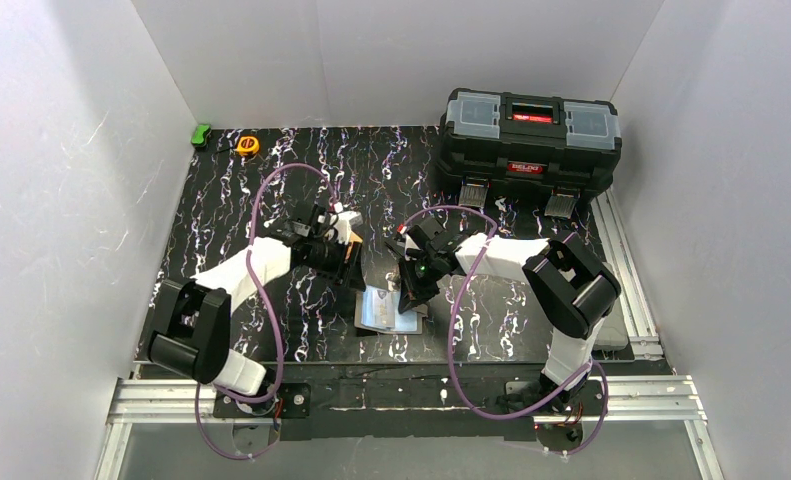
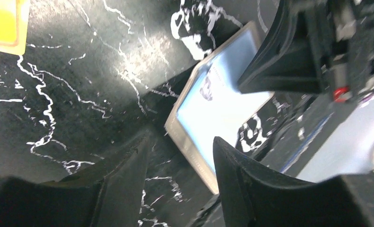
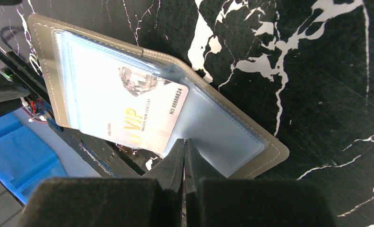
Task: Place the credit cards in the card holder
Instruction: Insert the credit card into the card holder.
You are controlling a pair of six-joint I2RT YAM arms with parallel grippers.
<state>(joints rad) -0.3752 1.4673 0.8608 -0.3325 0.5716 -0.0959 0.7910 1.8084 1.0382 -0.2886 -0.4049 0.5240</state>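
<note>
Now, left of centre in the overhead view, my left tool (image 2: pixel 181 144) hangs empty, fingers apart, above the black white-veined surface (image 2: pixel 81 71). At centre the taupe leather-like card holder (image 3: pixel 265 142) lies spread flat, with a glossy white plastic card (image 3: pixel 128 111) seemingly part-way into its clear sleeve. My right tool (image 3: pixel 184 144), fingers together, pins it open, I judge.

Robot test cell, lab bench: white enclosure walls (image 1: pixel 61 200) on three sides, aluminium rails (image 1: pixel 661 388) along bottom edge, black toolbox (image 1: pixel 531 140) upper right.
</note>
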